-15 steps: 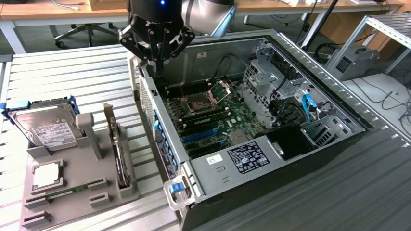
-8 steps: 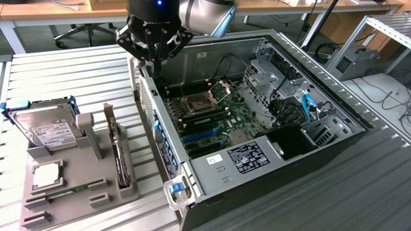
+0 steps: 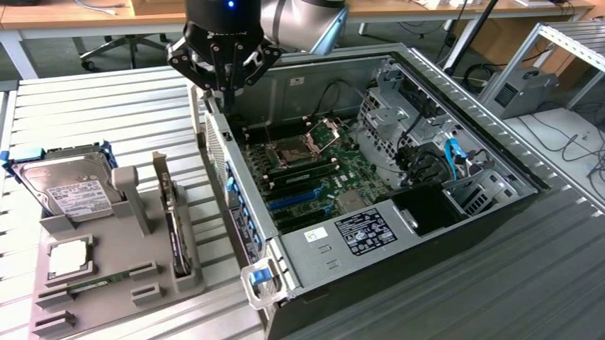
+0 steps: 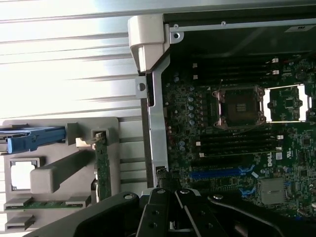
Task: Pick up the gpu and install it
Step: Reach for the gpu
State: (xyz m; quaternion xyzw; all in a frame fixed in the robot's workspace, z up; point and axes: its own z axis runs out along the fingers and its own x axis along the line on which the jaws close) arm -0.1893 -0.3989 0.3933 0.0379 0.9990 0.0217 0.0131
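Arm (image 3: 304, 20) a smooth silver-grey rounded tube, black wrist collar (image 3: 212, 15) just above the gripper (image 3: 226, 99) carrying a small blue light (image 3: 228, 5); gripper itself matte black, jointed link bars (image 4: 157, 217) tapering to narrow tips, round screw heads (image 4: 129, 197) at pivots.

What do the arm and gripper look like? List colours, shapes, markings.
The arm is a rounded silver-grey tube with a black wrist ring carrying a small blue light. The gripper is black, built of angular linked bars with round pins.

arm (image 3: 307, 21): yours comes in from the exterior view's top edge
wrist (image 3: 225, 18): yours points straight down
gripper (image 3: 226, 99): your jaws are pressed together, tips down
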